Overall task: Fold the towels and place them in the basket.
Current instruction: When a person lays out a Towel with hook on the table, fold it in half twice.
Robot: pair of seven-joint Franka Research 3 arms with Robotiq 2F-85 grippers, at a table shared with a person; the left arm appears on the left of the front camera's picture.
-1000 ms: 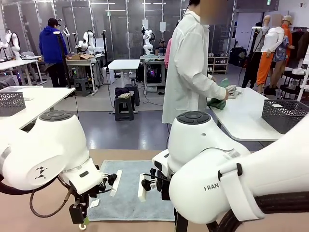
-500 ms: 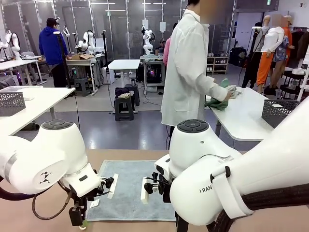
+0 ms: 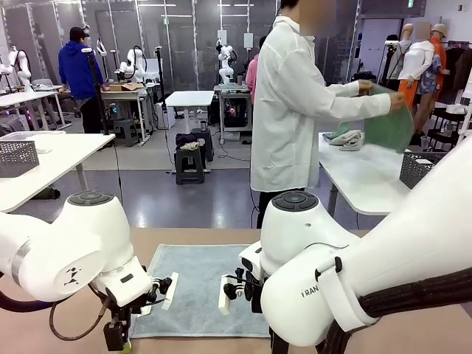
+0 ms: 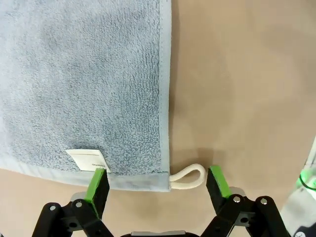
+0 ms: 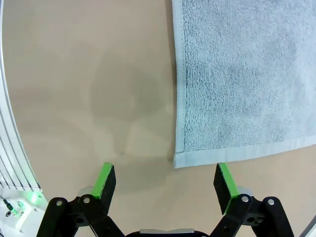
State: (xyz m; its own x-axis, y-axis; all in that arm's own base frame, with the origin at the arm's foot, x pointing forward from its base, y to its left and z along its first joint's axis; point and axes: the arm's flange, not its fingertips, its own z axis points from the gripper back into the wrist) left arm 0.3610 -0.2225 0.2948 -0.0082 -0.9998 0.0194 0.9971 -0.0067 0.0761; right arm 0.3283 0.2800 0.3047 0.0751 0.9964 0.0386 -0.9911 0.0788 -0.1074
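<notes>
**Towel** [image 3: 199, 287]: pale blue-grey terry with a fine looped pile. A smoother, lighter blue hem band runs along its edges.
**Label** [image 4: 86, 159], at 7 o'clock in the left wrist view: white with a small line of dark print.
**Hanging loop** [image 4: 189, 177], at 6 o'clock in the same view: cream.
**Table** [image 4: 237, 89]: uniform matt tan, unpatterned.
**Left gripper** [image 4: 157, 170] and **right gripper** [image 5: 164, 168]: black linkages with bright green pads.
**Left arm** [image 3: 81, 243] and **right arm** [image 3: 383, 265]: glossy white shells, dark grey joint caps, small black markings.
**Person's coat** [image 3: 284, 110], at 12 o'clock in the front view: white.
**Cloth** [image 3: 391, 125] in the person's hands, at 2 o'clock: muted green.
</notes>
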